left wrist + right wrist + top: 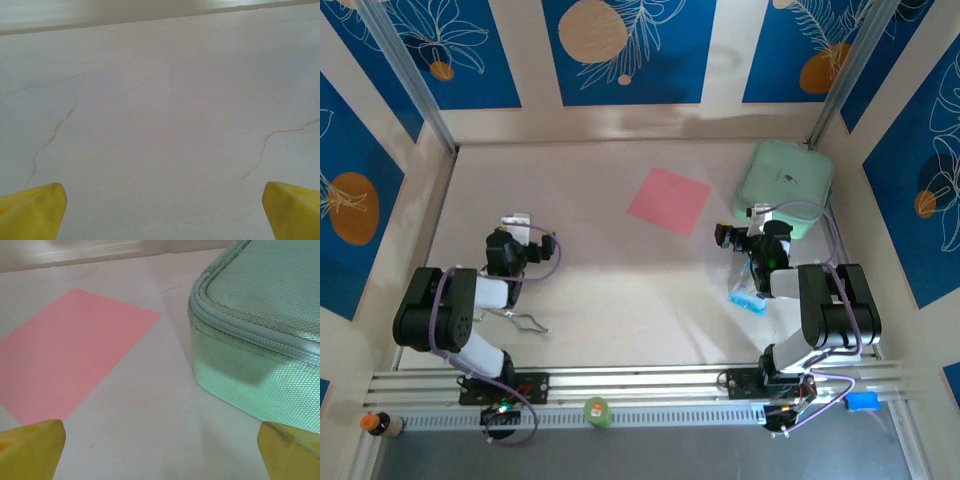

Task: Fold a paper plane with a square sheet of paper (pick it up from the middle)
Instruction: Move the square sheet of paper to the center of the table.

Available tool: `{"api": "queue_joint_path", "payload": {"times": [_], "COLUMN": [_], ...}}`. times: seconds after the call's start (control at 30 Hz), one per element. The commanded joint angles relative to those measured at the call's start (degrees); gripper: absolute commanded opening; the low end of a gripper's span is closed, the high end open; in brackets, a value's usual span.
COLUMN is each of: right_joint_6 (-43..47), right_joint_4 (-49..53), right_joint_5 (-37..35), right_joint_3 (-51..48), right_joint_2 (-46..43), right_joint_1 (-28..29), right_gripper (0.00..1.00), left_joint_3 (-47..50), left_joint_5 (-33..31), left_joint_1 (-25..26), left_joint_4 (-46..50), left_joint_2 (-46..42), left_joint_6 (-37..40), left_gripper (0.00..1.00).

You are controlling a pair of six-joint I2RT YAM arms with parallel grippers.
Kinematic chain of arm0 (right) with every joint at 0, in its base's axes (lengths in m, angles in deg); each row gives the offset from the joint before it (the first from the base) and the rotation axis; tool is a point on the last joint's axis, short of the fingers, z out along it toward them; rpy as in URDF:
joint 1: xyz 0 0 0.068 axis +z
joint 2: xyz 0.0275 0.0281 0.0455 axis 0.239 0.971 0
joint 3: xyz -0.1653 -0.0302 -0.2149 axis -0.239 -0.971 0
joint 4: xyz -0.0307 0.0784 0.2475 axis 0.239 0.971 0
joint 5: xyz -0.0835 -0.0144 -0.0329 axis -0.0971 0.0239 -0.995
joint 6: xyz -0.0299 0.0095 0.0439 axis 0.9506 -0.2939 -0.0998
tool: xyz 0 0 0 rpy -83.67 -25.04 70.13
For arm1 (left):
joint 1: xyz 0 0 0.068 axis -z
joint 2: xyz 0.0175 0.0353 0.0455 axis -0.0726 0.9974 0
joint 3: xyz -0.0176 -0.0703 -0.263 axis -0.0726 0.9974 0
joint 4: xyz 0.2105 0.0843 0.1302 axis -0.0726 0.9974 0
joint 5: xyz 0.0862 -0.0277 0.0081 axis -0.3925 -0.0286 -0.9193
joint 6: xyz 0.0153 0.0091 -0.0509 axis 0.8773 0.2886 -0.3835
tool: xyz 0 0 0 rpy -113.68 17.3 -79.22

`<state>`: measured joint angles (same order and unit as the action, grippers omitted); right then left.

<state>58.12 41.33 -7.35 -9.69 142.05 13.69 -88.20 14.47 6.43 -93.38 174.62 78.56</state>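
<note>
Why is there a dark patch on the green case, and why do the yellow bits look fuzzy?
Right wrist view: a shadow falls on the near side of the green case; the yellow fingertips sit very near the lens, so they blur. Left wrist view: fingertips equally soft. Top view: the pink paper looks sharp, evenly lit.

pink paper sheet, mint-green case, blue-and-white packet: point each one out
pink paper sheet [669, 199] top external view, centre of the sheet
mint-green case [260, 295] right wrist view, its top panel
blue-and-white packet [747, 298] top external view, its visible blue part
</note>
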Motion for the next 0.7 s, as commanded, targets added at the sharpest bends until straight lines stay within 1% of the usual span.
{"api": "queue_joint_path", "payload": {"times": [0.0,0.47,0.67], "right_joint_6": [0.93,0.79,0.31], "right_joint_4": [-0.13,0.15,-0.15], "right_joint_5": [1.2,1.55,3.12], "right_joint_3": [1.02,1.18,1.03], "right_joint_2": [-0.28,-0.18,-0.27], "right_joint_1": [-0.23,-0.39,-1.19], "right_gripper": [0.99,0.99,0.99], "left_joint_3": [-1.11,-1.11,-1.2], "left_joint_5": [1.38,1.38,1.47], "left_joint_1": [-0.59,-0.58,-0.59], "left_joint_4": [-0.62,-0.62,-0.52], "left_joint_2": [-0.04,0.11,0.13], "left_joint_6": [0.15,0.06,0.06], "left_gripper": [1.0,1.0,1.0]}}
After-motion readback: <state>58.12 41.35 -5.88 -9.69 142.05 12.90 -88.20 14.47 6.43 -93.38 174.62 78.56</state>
